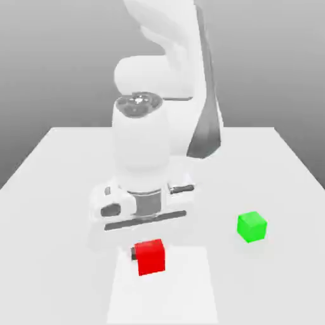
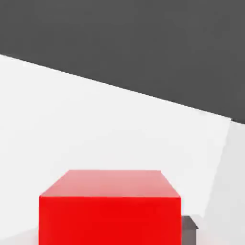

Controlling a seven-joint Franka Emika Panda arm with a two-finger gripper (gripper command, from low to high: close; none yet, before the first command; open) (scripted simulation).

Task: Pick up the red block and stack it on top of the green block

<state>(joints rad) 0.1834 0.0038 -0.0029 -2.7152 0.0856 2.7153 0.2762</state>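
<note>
The red block (image 1: 152, 259) is held above the white table (image 1: 57, 165) near its front edge, directly under the hand. My gripper (image 1: 150, 253) has come straight down over it and is shut on the red block. One dark fingertip (image 1: 134, 253) presses against the block's side on the exterior view's left. In the hand view the red block (image 2: 110, 210) looms large and close, with a grey fingertip (image 2: 190, 228) flush against one side. The green block (image 1: 252, 226) rests alone on the table, off to the exterior view's right and slightly farther back.
The arm's white body (image 1: 143, 146) rises behind the hand, and its base stands at the back of the table. A brighter rectangular patch (image 1: 190, 292) lies on the table surface beneath and in front of the red block.
</note>
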